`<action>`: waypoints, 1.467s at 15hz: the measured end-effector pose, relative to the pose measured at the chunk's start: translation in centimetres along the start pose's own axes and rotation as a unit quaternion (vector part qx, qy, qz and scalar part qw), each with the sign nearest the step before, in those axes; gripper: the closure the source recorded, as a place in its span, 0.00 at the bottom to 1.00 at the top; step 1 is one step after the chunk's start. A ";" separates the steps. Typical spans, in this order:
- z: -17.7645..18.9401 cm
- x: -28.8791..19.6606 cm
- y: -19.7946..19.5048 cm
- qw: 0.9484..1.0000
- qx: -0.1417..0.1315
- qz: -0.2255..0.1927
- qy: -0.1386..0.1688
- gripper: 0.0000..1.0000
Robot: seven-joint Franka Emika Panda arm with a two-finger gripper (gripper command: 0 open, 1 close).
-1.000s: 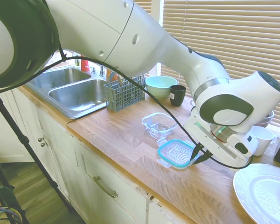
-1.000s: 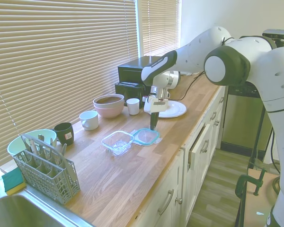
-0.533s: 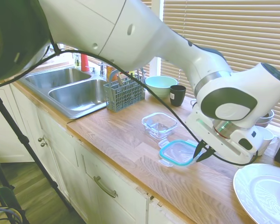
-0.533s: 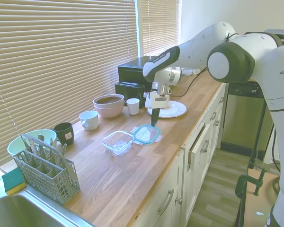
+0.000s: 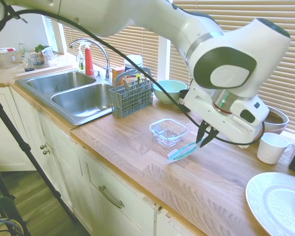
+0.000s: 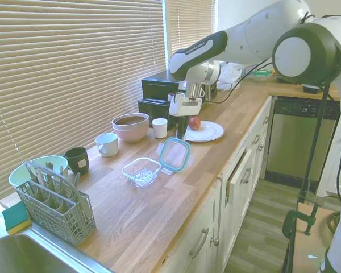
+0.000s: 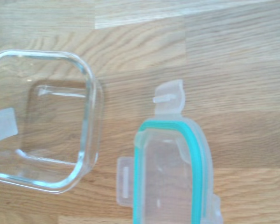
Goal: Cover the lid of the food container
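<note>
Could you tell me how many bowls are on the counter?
2: a mint-green bowl behind the cutlery basket, and a pink bowl by the blinds, beside the white mug. Others may be hidden.

The lid (image 6: 174,154) is clear with a teal rim; the food container (image 6: 141,170) is clear glass; the counter (image 5: 152,162) shows warm wood grain; the plate (image 6: 207,131) is white.

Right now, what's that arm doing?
Tool shut on lid, lifted and tilted. Food container open beside it on the counter. Nothing in between.
</note>
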State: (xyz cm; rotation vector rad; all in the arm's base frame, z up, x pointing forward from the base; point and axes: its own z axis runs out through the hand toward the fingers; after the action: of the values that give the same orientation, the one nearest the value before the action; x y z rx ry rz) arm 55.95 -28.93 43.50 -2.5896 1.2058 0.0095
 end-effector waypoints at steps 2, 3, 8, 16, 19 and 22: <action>-1.2 -1.5 -1.7 1.000 -0.004 -0.001 0.008 1.00; -1.7 -2.2 -2.4 1.000 -0.006 0.000 0.011 1.00; -2.5 -4.3 -5.5 1.000 -0.015 0.001 0.021 1.00; -4.4 -5.8 -9.5 0.999 -0.016 0.004 0.037 1.00; -5.8 -6.2 -10.5 0.999 -0.019 0.005 0.042 1.00; -6.0 -6.6 -11.8 0.999 -0.023 0.001 0.043 1.00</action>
State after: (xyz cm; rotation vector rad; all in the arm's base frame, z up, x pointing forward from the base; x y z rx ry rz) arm 59.87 -18.34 53.05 -2.6525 1.2522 -0.0745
